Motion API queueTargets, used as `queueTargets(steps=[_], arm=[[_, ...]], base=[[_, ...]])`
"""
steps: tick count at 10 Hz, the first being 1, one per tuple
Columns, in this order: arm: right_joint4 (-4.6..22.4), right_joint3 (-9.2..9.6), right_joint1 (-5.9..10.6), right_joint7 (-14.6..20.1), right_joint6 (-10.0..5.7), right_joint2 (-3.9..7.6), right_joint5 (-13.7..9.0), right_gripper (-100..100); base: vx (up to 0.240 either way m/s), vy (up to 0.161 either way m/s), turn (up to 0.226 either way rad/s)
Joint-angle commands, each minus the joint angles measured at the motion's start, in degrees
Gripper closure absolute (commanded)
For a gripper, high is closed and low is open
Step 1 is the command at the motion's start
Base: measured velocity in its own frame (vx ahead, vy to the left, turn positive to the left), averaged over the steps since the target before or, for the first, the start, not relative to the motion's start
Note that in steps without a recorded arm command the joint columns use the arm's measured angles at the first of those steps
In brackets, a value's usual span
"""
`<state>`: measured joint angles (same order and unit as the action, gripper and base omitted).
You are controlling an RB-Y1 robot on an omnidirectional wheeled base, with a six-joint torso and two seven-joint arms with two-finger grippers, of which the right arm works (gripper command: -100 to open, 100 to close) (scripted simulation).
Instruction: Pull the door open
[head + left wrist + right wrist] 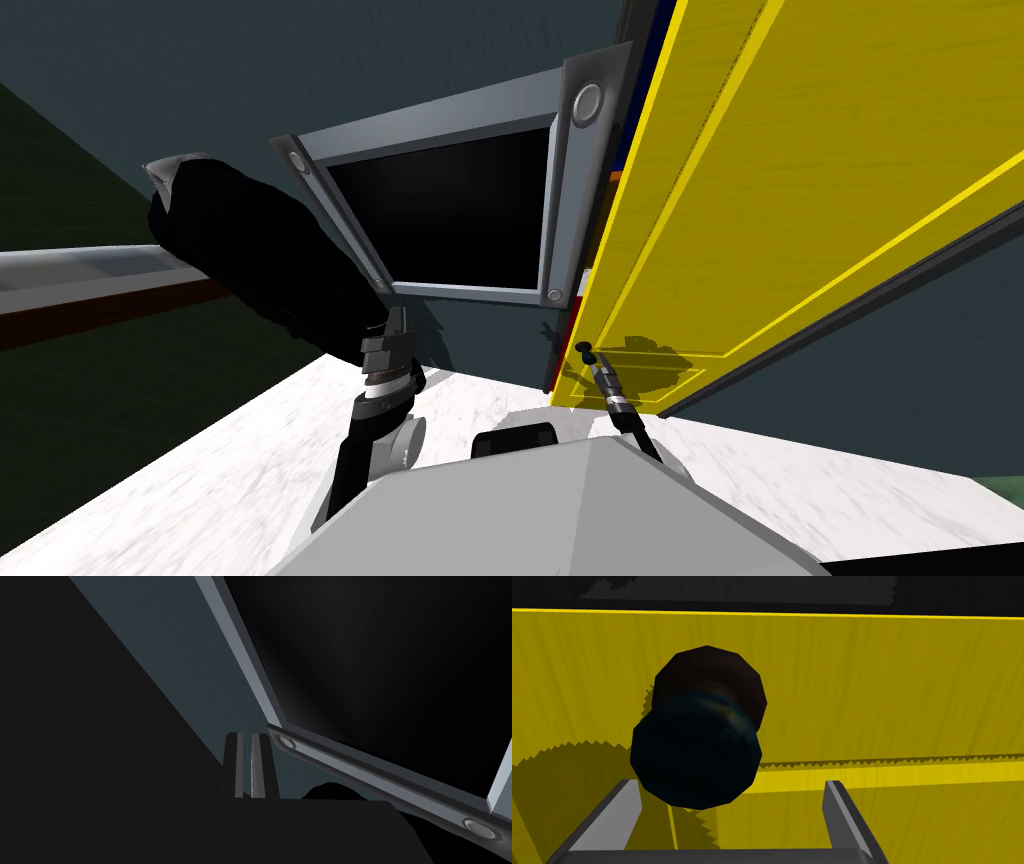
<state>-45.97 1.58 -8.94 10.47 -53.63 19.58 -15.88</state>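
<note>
Holding our right claw [730, 785] spread wide on nothing, we face the dark round knob [696, 748] just ahead on the yellow door [892, 696]. We judge the knob rigid, smooth and probably slippery, so we should clamp its ball squarely. The head view adds that it sits by the door's edge. Our left claw [247, 738], blades together, hangs aside.
</note>
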Motion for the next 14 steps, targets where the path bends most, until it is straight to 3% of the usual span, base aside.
queueTargets(steps=[1, 14], arm=[[-0.2, 0.5, 0.02, 2.7, 0.0, -0.27, -1.0, -100], [-3.0, 4.14, 0.35, 21.2, 1.74, -1.8, -10.3, -100]], base=[[-0.044, -0.007, 0.035], [-0.053, -0.012, 0.045]])
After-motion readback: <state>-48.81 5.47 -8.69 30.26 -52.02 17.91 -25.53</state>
